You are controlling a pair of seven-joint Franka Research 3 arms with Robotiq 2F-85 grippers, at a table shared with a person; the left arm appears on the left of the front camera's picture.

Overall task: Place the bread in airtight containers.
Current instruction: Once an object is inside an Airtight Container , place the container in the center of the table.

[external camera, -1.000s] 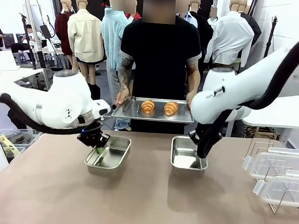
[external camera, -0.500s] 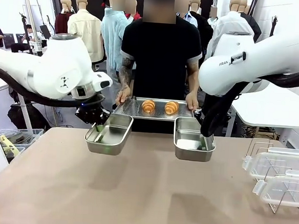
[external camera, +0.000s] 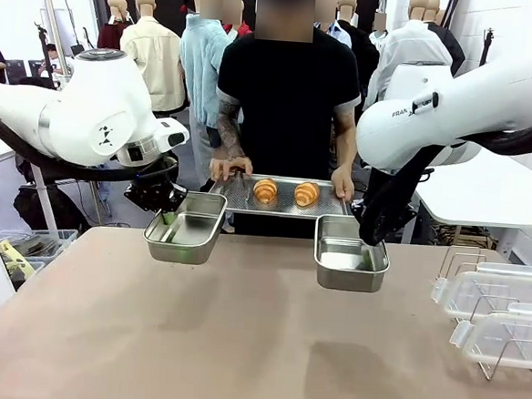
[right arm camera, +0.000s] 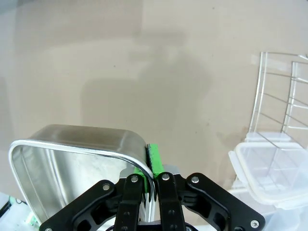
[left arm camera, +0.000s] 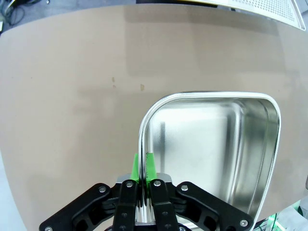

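Observation:
Two golden croissants, the bread point(external camera: 265, 191) point(external camera: 306, 194), lie on a flat steel tray point(external camera: 284, 203) that a person holds at the table's far edge. My left gripper point(external camera: 167, 216) point(left arm camera: 143, 166) is shut on the rim of one empty steel container point(external camera: 185, 228) point(left arm camera: 211, 144), held in the air above the table, left of the tray. My right gripper point(external camera: 369, 243) point(right arm camera: 150, 163) is shut on the rim of the other empty container point(external camera: 350, 253) point(right arm camera: 72, 168), lifted to the tray's right.
A wire rack point(external camera: 496, 311) holding clear plastic lids point(external camera: 492, 293) point(right arm camera: 269, 178) stands at the table's right edge. The person's hands point(external camera: 229, 168) point(external camera: 342, 182) grip both ends of the tray. The brown tabletop point(external camera: 238, 344) lies bare beneath the containers.
Both arms have lifted their containers off the table and up toward the tray. The left one has drifted slightly left, the right one slightly right.

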